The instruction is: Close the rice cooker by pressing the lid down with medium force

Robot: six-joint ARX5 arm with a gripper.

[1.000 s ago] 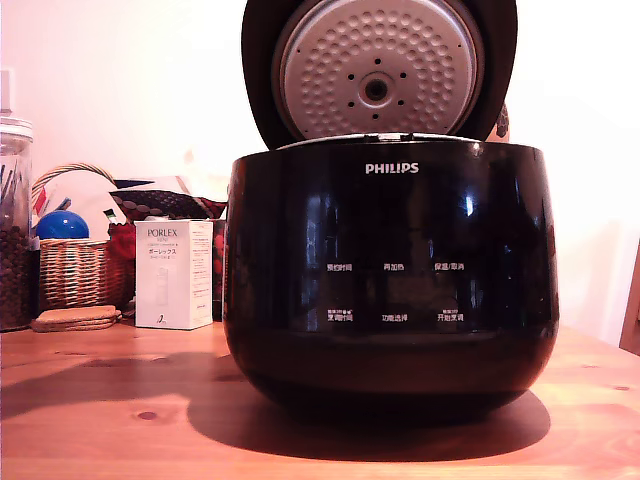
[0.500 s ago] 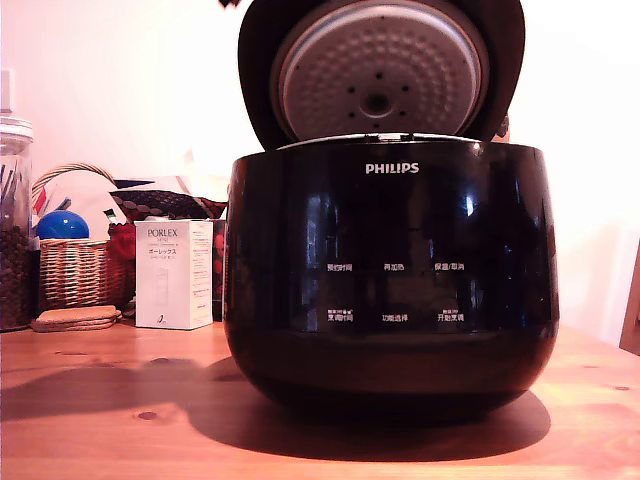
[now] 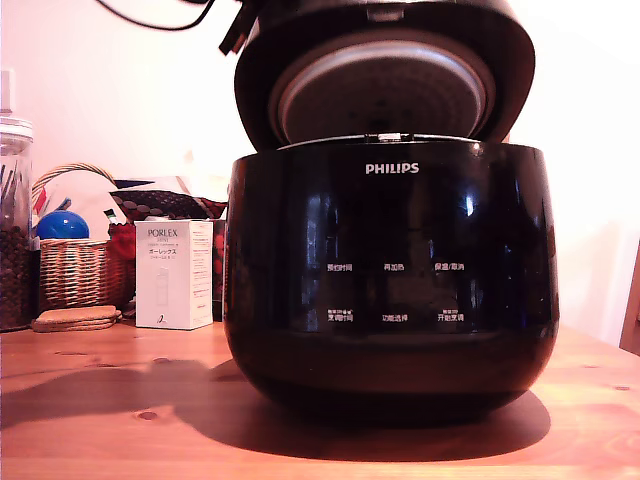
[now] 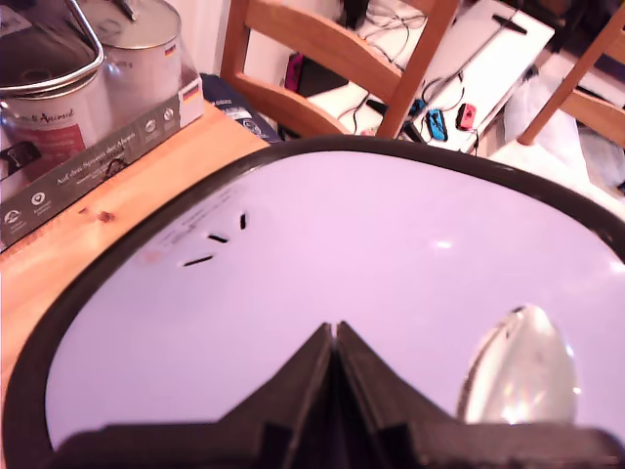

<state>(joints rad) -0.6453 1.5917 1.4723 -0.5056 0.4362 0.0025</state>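
The rice cooker (image 3: 390, 280), glossy black with white PHILIPS lettering, stands on the wooden table and fills the middle of the exterior view. Its lid (image 3: 510, 60) hangs partly lowered over the pot, so the dimpled white underside disc (image 3: 380, 95) shows only foreshortened. In the wrist view the lid's glossy top (image 4: 342, 225) reflects pale light. My gripper (image 4: 334, 334) is shut, its fingertips together and resting against that top surface. In the exterior view only a dark piece of the arm (image 3: 235, 35) and a cable show above the lid.
At the exterior view's left stand a white PORLEX box (image 3: 173, 273), a wicker basket (image 3: 75, 270) holding a blue ball (image 3: 62, 225), a glass jar (image 3: 14, 230) and cork coasters (image 3: 75, 318). The wrist view shows a boxed steel pot (image 4: 88, 98) and a wooden chair (image 4: 332, 59).
The lid has swung down from nearly upright to roughly half lowered. A cable and part of the arm have come into the top of the exterior view.
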